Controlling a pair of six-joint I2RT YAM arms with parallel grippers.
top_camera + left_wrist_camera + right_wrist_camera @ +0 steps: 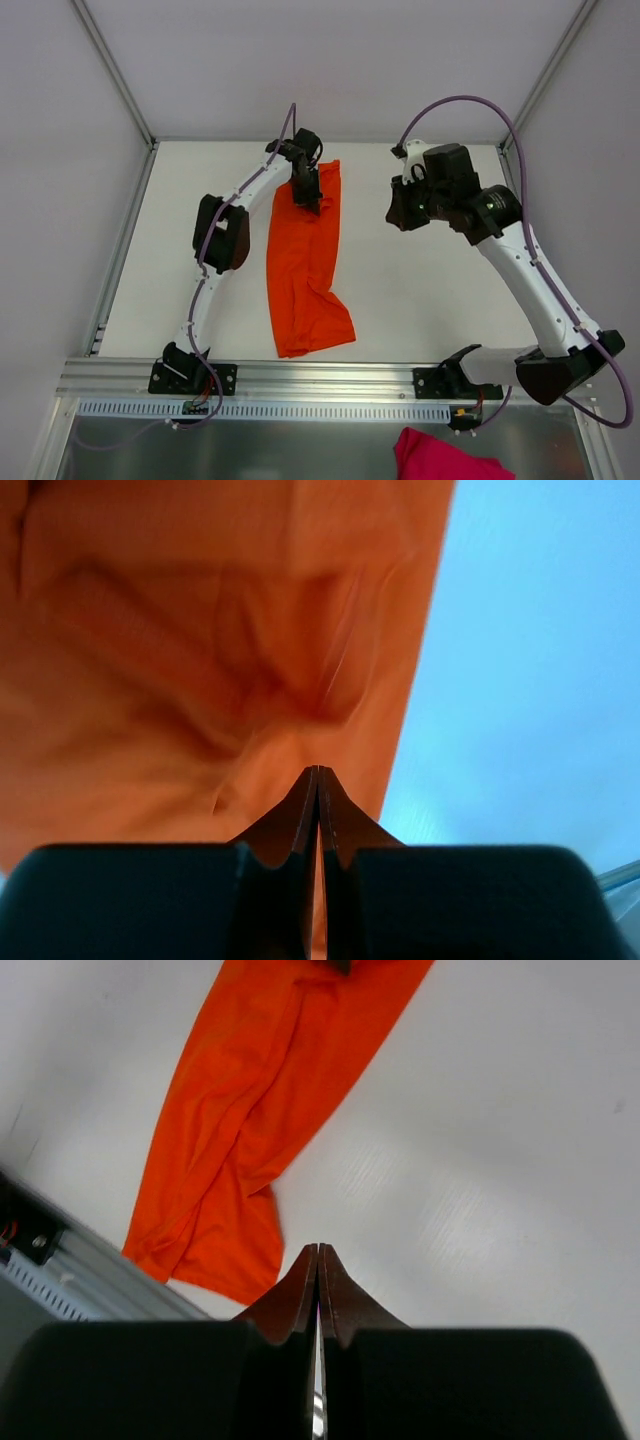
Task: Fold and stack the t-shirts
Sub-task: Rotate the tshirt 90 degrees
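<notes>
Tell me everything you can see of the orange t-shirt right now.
The orange t-shirt is soft, plain, bright fabric, folded lengthwise into a long narrow strip with creases and a flared, rumpled near end. It lies flat on the white table, near its middle. The left gripper, jaws shut, is over its far end; contact is unclear. The right gripper is clear of it.

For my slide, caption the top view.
Left fingers shut over the orange t-shirt; right fingers shut, clear of it.

White tabletop (430, 300), matte, evenly lit. Pale walls (330, 60) on three sides, aluminium struts (111, 65) at the corners. Slotted aluminium rail (330, 380) along near edge.
</notes>
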